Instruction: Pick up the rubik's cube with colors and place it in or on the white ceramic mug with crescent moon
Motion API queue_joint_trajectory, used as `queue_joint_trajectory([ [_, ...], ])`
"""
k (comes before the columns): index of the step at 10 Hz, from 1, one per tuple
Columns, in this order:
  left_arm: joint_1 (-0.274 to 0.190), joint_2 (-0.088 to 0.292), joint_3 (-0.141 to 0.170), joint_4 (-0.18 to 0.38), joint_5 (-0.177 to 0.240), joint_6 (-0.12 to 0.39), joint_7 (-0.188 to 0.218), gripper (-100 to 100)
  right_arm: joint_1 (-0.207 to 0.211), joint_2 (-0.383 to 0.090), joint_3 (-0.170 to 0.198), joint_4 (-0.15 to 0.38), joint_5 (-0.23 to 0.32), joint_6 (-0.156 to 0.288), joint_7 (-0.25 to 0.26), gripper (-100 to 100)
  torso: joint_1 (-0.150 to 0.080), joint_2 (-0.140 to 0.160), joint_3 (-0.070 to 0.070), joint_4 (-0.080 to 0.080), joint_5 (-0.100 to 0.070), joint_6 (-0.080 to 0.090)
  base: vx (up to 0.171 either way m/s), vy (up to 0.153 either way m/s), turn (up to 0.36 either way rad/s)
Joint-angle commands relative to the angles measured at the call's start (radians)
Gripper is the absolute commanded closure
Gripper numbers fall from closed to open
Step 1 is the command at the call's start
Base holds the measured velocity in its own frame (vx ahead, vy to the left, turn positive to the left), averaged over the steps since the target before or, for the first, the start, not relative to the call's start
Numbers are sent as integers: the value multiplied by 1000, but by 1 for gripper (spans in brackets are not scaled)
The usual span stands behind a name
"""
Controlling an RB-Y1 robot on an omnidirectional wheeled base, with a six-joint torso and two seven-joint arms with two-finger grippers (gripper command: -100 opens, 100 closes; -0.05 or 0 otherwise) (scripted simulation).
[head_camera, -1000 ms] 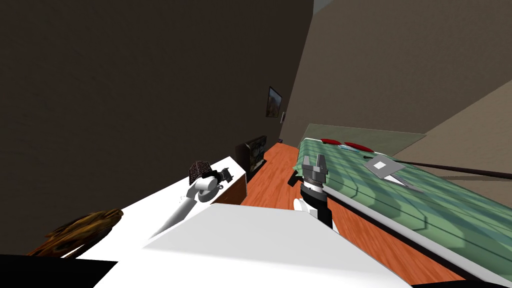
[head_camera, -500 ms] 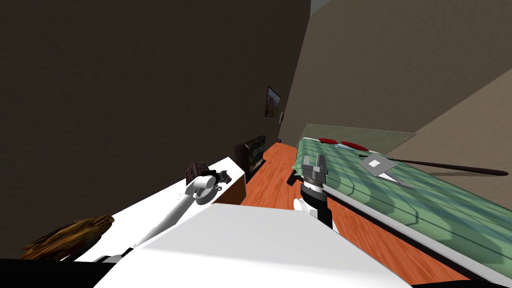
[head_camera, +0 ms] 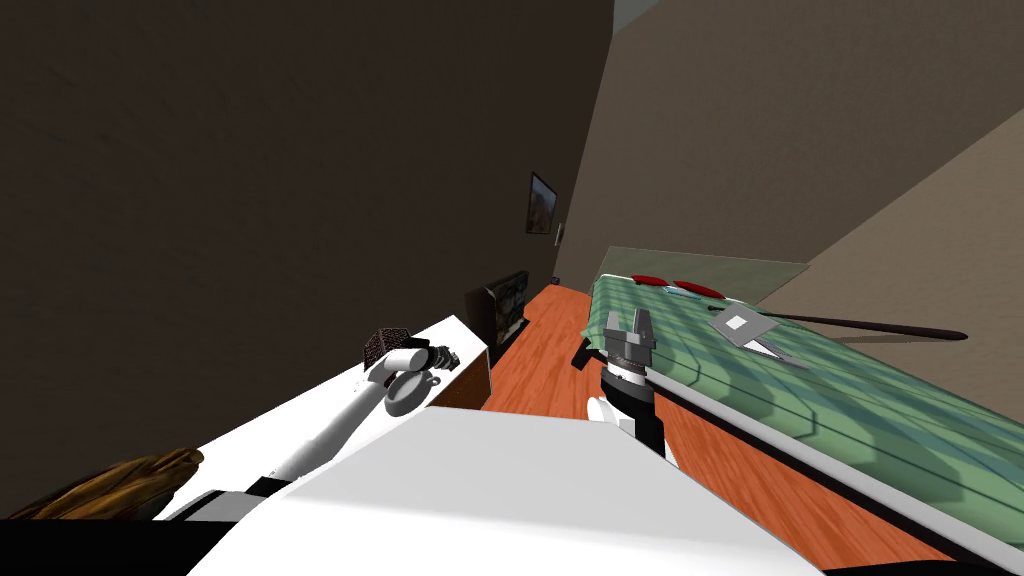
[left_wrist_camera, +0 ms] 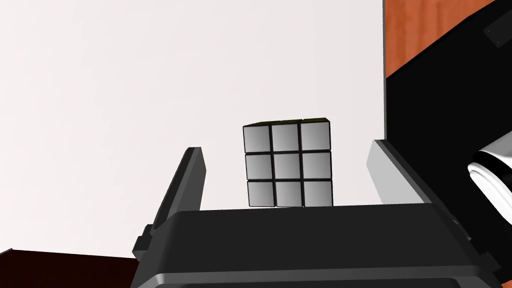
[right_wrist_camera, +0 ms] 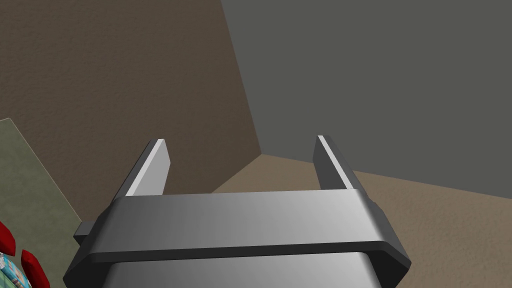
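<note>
The white table (head_camera: 290, 415) bears both task things. What looks to be the mug (head_camera: 405, 393) sits near the table's floor-side edge, and the cube (left_wrist_camera: 288, 165) rests on the table close by, its facing side grey. The left gripper (left_wrist_camera: 287, 147) hangs over the table, blades apart, with the cube framed between them and untouched. The right gripper (head_camera: 627, 318), off the table, is spread and empty. This is the reach for the cube. Next, I judge, the gripper should ease forward and close on the cube's sides.

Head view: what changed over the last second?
My head camera turned; the scene slid left. The left arm reached further along the white tabletop; left gripper open, cube between its fingers, ungripped. Right gripper stayed open, raised beside the bed.
</note>
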Motion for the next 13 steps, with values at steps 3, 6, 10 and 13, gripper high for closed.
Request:
queue_joint_trajectory([
  [3, -24, 33, -2, 44, 38, 85, 47, -100, 0, 0, 0, 0, 0, 0, 0, 0, 0, 0, 0, 0, 0, 0, 11, 0, -43],
  [6, -27, 38, -2, 51, 45, 96, 52, 0, 0, 0, 0, 0, 0, 0, 0, 0, 0, 0, 0, 0, 0, 0, 3, 0, -12],
  [10, -26, 8, -3, 95, 30, 63, 25, -100, 0, 0, 0, 0, 0, 0, 0, 0, -1, 0, 0, 0, 0, 0, 11, 0, -6],
  [13, -26, 7, -3, 96, 30, 61, 24, 100, 0, 0, 0, 0, 0, 0, 0, 0, 0, 1, 0, 0, 0, 0, 0, 0, 0],
])
